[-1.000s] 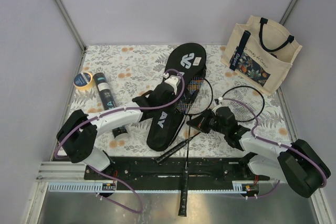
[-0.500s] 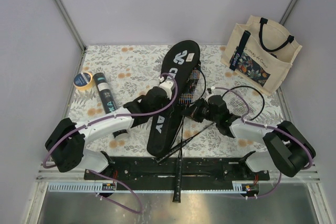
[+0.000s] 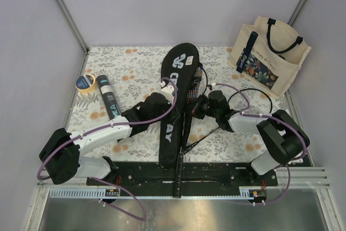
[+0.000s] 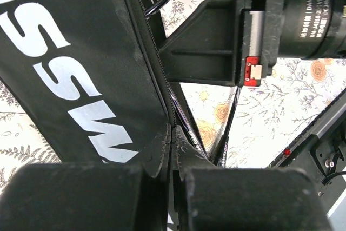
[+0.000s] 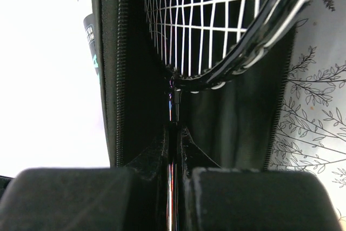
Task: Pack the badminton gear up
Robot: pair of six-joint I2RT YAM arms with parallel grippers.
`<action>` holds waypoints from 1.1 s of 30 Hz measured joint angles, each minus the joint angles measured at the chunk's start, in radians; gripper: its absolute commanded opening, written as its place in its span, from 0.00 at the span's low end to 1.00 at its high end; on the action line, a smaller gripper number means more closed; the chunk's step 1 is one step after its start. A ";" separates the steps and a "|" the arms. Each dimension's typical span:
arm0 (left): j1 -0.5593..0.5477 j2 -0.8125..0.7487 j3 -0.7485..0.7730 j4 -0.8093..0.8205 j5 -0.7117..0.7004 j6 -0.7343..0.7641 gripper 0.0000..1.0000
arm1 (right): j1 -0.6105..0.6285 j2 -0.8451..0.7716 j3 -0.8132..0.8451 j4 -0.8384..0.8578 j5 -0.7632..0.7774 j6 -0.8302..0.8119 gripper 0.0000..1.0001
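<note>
The long black CROSSWAY bag (image 3: 172, 128) lies almost straight down the middle of the table. My left gripper (image 3: 174, 97) is shut on its zipper edge (image 4: 162, 101), holding the opening up. My right gripper (image 3: 192, 107) is shut on the thin shaft of one black racket (image 5: 172, 106). That racket's strung head (image 5: 216, 20) sits in the bag's mouth, and its handle (image 3: 176, 185) reaches past the table's near edge. The second racket (image 3: 203, 139) lies on the cloth under my right arm. The black tube with teal lettering (image 3: 110, 104) lies at the left.
A cream tote bag with dark handles (image 3: 270, 55) stands at the back right corner. A yellow-rimmed tape roll (image 3: 85, 82) lies at the far left beside the tube. The black mounting rail (image 3: 216, 174) runs along the near edge.
The bag has swung from a diagonal to nearly straight. The right gripper has moved toward the back, and the held racket has shifted left with its head going into the bag's opening.
</note>
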 measured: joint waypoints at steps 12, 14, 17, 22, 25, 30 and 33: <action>0.000 -0.005 0.001 -0.017 0.040 0.062 0.00 | -0.018 0.048 0.023 0.003 -0.110 -0.053 0.00; 0.000 -0.005 0.005 -0.033 0.039 0.078 0.00 | -0.022 0.062 0.050 -0.013 -0.142 -0.069 0.00; 0.000 -0.005 0.018 -0.067 0.028 0.099 0.00 | -0.023 0.061 0.057 -0.014 -0.188 -0.087 0.00; 0.000 0.010 0.049 -0.090 -0.006 0.134 0.00 | -0.023 0.003 -0.022 -0.007 -0.249 -0.112 0.00; 0.004 0.032 0.074 -0.090 0.002 0.161 0.00 | -0.023 -0.047 -0.106 0.026 -0.278 -0.104 0.00; 0.006 0.061 0.099 -0.089 0.064 0.184 0.00 | -0.023 -0.054 -0.149 0.057 -0.296 -0.084 0.00; 0.006 0.069 0.108 -0.091 0.097 0.185 0.00 | -0.024 -0.055 -0.142 0.066 -0.283 -0.086 0.00</action>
